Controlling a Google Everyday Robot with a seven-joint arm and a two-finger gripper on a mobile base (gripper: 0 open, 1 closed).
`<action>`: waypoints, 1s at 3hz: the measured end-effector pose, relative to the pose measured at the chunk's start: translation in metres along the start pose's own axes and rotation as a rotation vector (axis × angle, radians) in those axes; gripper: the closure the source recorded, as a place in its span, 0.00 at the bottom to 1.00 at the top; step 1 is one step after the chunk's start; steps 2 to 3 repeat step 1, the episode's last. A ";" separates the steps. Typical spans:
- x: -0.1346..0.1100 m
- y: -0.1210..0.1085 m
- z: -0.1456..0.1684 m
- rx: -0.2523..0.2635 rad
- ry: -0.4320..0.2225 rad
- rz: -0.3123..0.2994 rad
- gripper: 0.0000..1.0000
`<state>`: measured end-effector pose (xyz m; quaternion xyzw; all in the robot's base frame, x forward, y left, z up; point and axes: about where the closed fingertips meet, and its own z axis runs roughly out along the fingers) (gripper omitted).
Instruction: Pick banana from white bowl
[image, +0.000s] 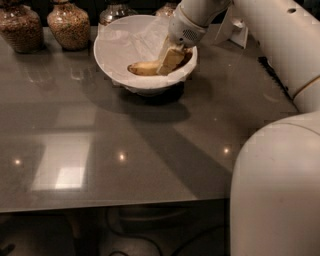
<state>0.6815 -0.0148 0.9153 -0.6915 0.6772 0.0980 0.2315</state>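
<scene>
The white bowl (115, 55) stands at the back middle of the grey table, lined with crumpled white paper. The banana (143, 68), pale yellow with brown streaks, lies across the inside of the bowl, a little above its bottom. My gripper (170, 60) reaches down into the bowl from the upper right and is shut around the banana's middle. The banana's right tip shows to the right of the fingers (172, 56).
Several glass jars of grain (69, 22) stand in a row behind the bowl along the table's far edge. A white object (236, 31) stands at the back right. My white arm and base (280, 190) fill the right side. The table's front edge (115, 206) is near.
</scene>
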 end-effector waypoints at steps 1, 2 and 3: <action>-0.009 0.016 -0.046 0.090 -0.101 -0.031 1.00; -0.009 0.016 -0.046 0.090 -0.101 -0.031 1.00; -0.009 0.016 -0.046 0.090 -0.101 -0.031 1.00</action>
